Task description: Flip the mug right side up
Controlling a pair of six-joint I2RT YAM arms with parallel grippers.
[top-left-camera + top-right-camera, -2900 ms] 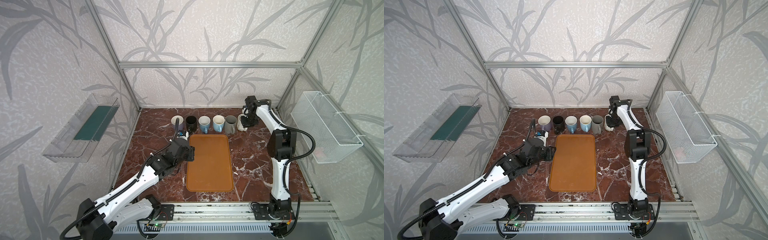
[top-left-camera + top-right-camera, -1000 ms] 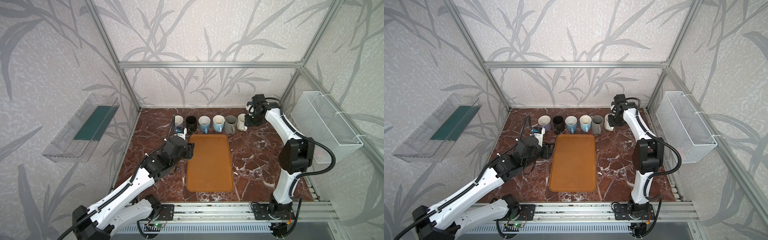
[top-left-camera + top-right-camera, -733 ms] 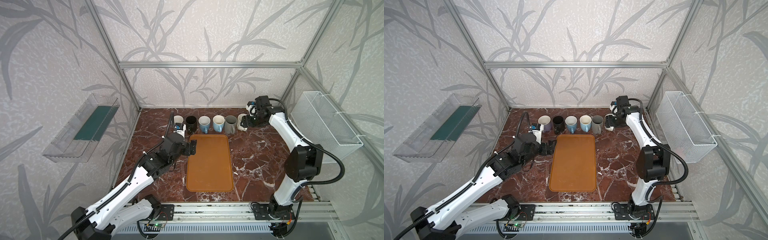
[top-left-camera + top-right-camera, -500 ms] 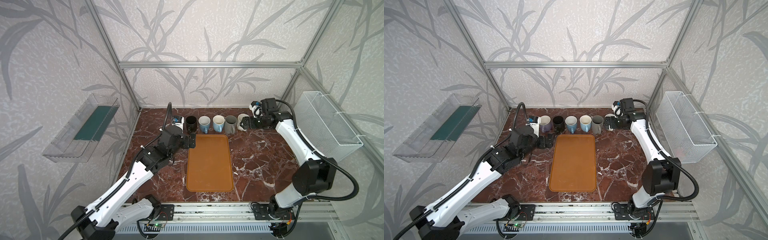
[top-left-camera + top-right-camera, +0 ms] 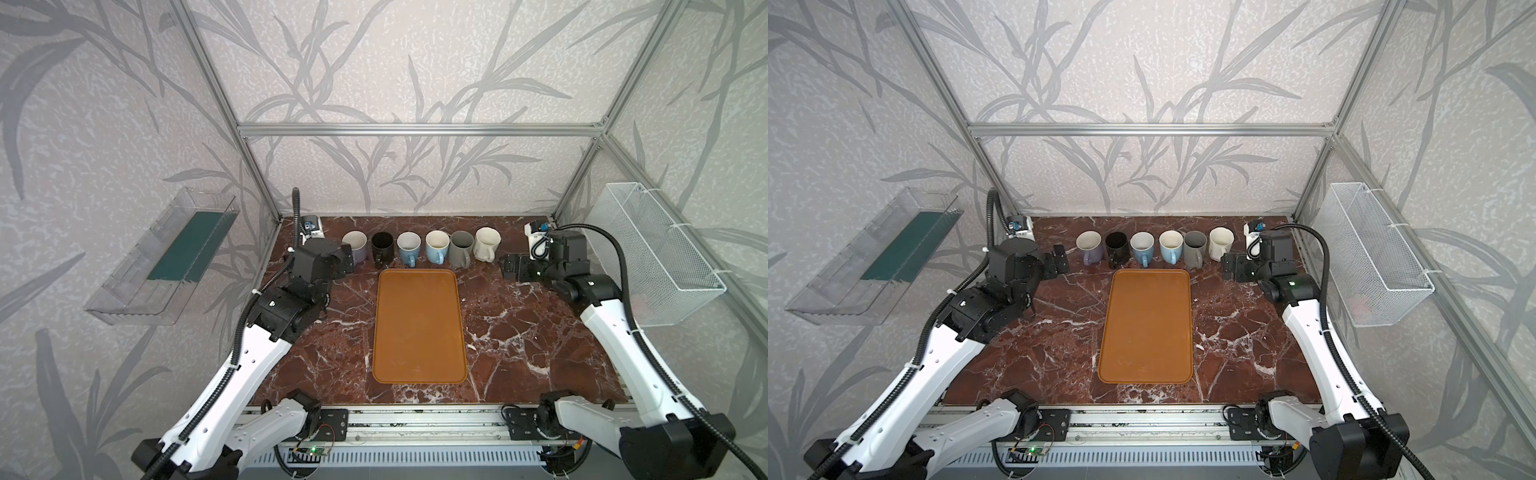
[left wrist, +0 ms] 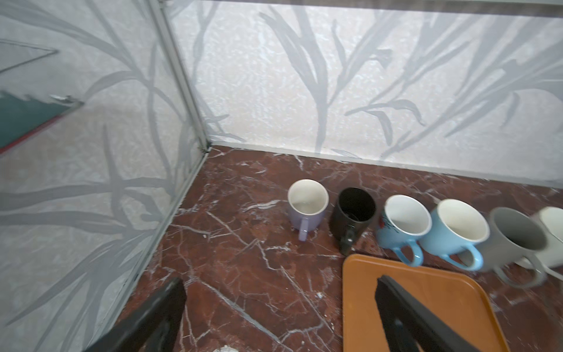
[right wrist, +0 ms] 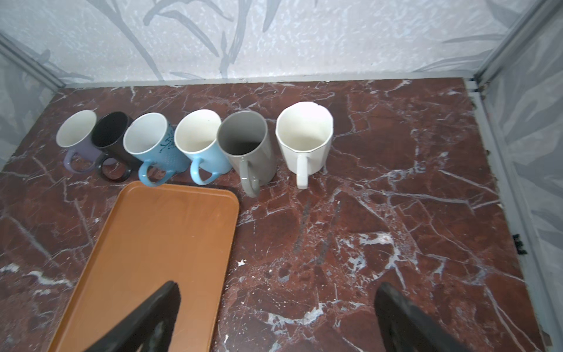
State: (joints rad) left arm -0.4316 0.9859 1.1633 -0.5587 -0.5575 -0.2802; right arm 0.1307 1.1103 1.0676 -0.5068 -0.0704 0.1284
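As L hand (image 5: 1059, 259), R hand (image 5: 1233, 266) gape, 6 mugs (image 5: 1170, 246), 1 tray (image 5: 1146, 328)

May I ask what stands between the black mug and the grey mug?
A blue mug and a lighter blue mug, upright, in both top views.

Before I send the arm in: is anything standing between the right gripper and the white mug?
Nothing visible: only bare marble tabletop lies between the open right gripper and the white mug. The grey mug stands beside it, off the path.

Both arms extended forward, left gripper (image 5: 1060, 258) and right gripper (image 5: 1230, 267) wide open, empty.
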